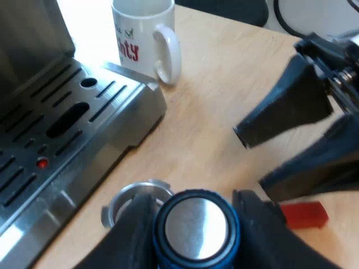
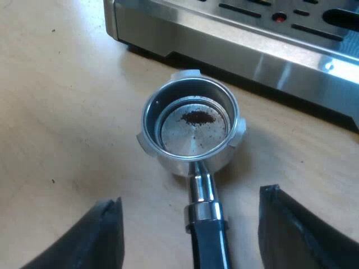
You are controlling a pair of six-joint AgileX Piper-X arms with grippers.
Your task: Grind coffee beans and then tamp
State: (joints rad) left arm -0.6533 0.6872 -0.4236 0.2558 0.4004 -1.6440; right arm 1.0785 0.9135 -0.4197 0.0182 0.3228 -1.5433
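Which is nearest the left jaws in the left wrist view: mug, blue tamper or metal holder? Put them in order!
1. blue tamper, held between the jaws.
2. metal holder, lying just beyond the tamper.
3. mug, farthest, by the machine corner.

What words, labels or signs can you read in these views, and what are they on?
"...ty": red letters on the white mug, the rest hidden round its side.
Green tick above them; the small print beside it is too blurred to read.
No text readable on the espresso machine, holder or tamper.
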